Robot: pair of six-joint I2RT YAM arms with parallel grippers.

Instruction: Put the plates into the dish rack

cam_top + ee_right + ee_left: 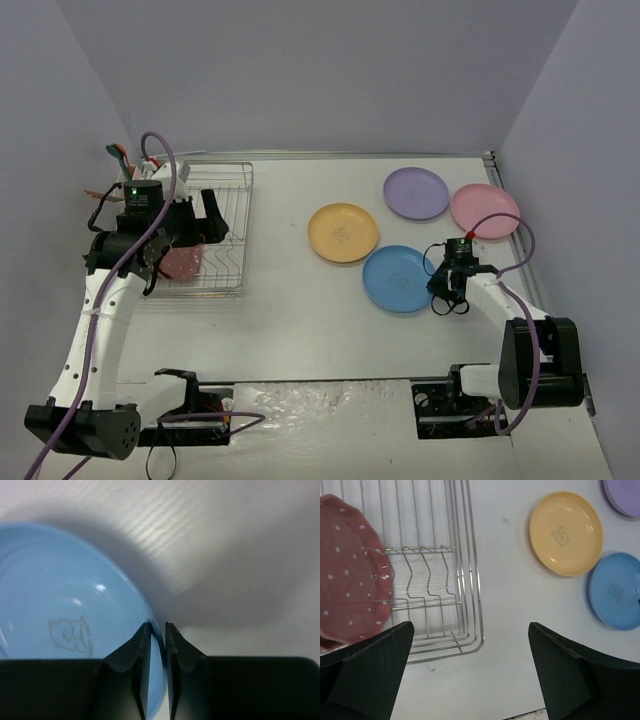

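White table (300,330) between grey walls, and we judge the job barely begun: one speckled plate (345,570) sits in the rack (235,200), while four more lie on the table, well to its right. We count one yellow plate (343,232), one lilac plate (416,192), one pink plate (484,210), one blue plate (398,278) and one rack. Left jaws hang wide apart over the rack, holding nothing; right jaws are pinched on the blue plate's rim.
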